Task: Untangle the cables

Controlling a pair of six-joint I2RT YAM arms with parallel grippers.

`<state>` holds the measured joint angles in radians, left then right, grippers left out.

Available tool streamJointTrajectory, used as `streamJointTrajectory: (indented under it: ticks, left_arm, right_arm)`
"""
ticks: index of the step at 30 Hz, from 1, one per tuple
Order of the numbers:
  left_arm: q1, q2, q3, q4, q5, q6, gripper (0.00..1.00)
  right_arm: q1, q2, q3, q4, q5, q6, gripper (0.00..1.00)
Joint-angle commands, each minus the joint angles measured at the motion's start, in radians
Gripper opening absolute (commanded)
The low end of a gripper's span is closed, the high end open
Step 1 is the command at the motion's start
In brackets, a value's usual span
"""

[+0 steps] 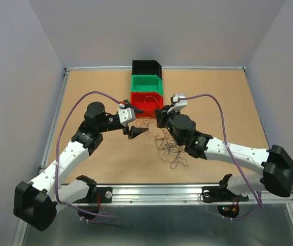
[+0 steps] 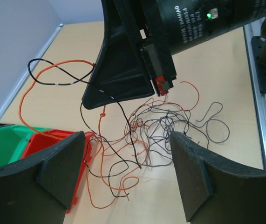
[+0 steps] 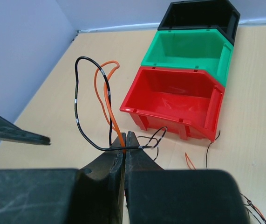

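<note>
Cables (image 1: pixel 169 147) lie as a loose curly tangle on the table (image 1: pixel 95 82) in my top view, on the near side of the red bin (image 1: pixel 146 100) and partly under the right arm's wrist. Green bin (image 1: pixel 146 83) and black bin (image 1: pixel 146 66) line up behind the red one in a touching row. Left gripper (image 1: pixel 137 121) is spread wide just left of the tangle. Right gripper (image 1: pixel 160 115) sits by the red bin's near right corner; I cannot tell its opening from up here.

Left wrist view: my left gripper (image 2: pixel 128 161) is wide open and holds nothing, one of its fingers (image 2: pixel 53 172) at each lower side. The cables (image 2: pixel 163 130) lie on the table between and beyond them. An orange loop and a black loop rise at left to the right gripper (image 2: pixel 94 102). The red bin (image 2: pixel 42 141) is partly behind my left finger.

Right wrist view: the right gripper (image 3: pixel 125 148) is pinched tight on an orange strand and a black strand of the cables (image 3: pixel 105 100), which loop upward left of the red bin (image 3: pixel 174 100).
</note>
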<state>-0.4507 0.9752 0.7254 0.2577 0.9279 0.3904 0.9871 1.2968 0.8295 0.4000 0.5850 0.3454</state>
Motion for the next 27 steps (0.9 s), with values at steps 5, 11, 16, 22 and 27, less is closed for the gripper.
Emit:
streamJointTrajectory:
  ticks: [5, 11, 16, 22, 27]
  left_arm:
    - [-0.065, 0.103, 0.029, 0.097, -0.199, -0.004, 0.8]
    - [-0.129, 0.189, 0.063, 0.071, -0.319, 0.027, 0.57]
    - [-0.131, 0.24, 0.106, 0.034, -0.386, 0.021, 0.0]
    - [0.038, 0.074, 0.069, 0.084, -0.275, -0.093, 0.0]
    - [0.337, -0.003, 0.063, 0.199, -0.332, -0.349, 0.0]
  right_arm:
    - [-0.002, 0.019, 0.095, 0.043, 0.004, 0.023, 0.01]
    - [-0.002, 0.021, 0.097, 0.045, -0.001, 0.024, 0.01]
    - [-0.002, -0.013, 0.04, 0.051, 0.018, 0.033, 0.0]
    - [-0.004, -0.155, -0.212, 0.046, 0.185, 0.104, 0.01]
    - [-0.004, -0.416, -0.498, 0.036, 0.23, 0.228, 0.01]
